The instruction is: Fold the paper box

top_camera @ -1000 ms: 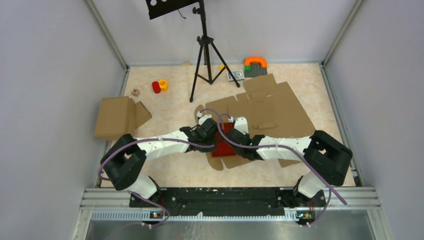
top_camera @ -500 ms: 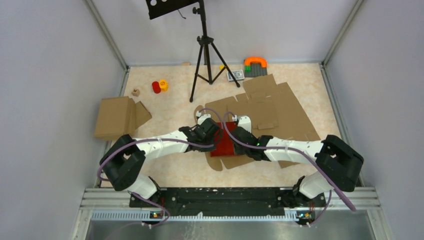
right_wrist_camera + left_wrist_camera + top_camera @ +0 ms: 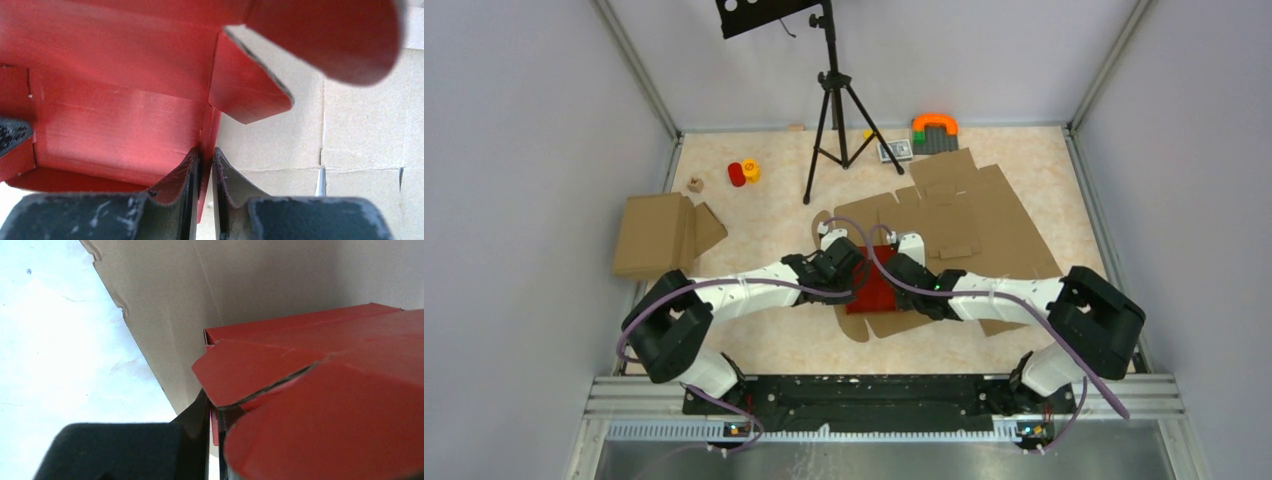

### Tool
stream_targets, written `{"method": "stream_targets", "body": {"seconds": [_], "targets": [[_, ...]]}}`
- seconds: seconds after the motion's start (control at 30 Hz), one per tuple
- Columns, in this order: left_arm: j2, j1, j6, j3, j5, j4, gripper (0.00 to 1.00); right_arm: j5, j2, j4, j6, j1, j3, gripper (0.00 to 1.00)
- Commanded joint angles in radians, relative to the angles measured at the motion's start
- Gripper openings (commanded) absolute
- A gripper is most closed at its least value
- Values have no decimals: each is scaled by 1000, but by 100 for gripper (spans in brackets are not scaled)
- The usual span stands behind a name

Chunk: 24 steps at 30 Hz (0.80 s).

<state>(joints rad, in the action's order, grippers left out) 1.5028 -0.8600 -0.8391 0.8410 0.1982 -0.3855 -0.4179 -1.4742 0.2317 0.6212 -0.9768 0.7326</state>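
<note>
The red paper box (image 3: 876, 284) is half-formed and sits on a flat brown cardboard sheet (image 3: 984, 225) at the table's middle, between my two grippers. My left gripper (image 3: 852, 270) is shut on the box's left wall; in the left wrist view (image 3: 214, 415) a thin red edge sits between the jaws, with rounded red flaps (image 3: 310, 405) filling the right. My right gripper (image 3: 896, 272) is shut on the box's right wall; in the right wrist view (image 3: 205, 165) the red wall stands between the pads, with the box's inside (image 3: 115, 100) to the left.
A folded brown cardboard box (image 3: 662, 233) lies at the left. A black tripod (image 3: 836, 110) stands at the back middle. Small red and yellow toys (image 3: 743, 172) lie at back left, and an orange and green toy (image 3: 934, 129) at the back right.
The right arm's elbow has swung out to the right and its gripper has shifted slightly up along the box. The red box shows more between the grippers. The left arm has barely moved.
</note>
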Motion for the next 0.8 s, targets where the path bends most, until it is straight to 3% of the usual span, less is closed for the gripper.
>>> {"method": "stream_targets", "body": {"seconds": [0.0,0.07,0.13,0.2,0.3,0.53,0.77], "targets": [[-11,-2,21,16,35,-24,0,-119,-51,96,-36,8,59,11],[-6,-3,23,22,41,-32,0,-147,-58,115,-41,3,67,14],[-4,-5,24,26,44,-37,0,-148,-53,120,-49,0,68,33],[-4,-5,25,29,47,-39,0,-123,-35,107,-56,0,59,45],[-2,-5,26,29,49,-39,0,-43,15,49,-60,3,29,52],[-2,-8,25,31,46,-38,0,83,50,-17,-58,12,-3,52],[-4,-11,24,32,49,-38,0,99,-27,76,-71,7,49,38]]}}
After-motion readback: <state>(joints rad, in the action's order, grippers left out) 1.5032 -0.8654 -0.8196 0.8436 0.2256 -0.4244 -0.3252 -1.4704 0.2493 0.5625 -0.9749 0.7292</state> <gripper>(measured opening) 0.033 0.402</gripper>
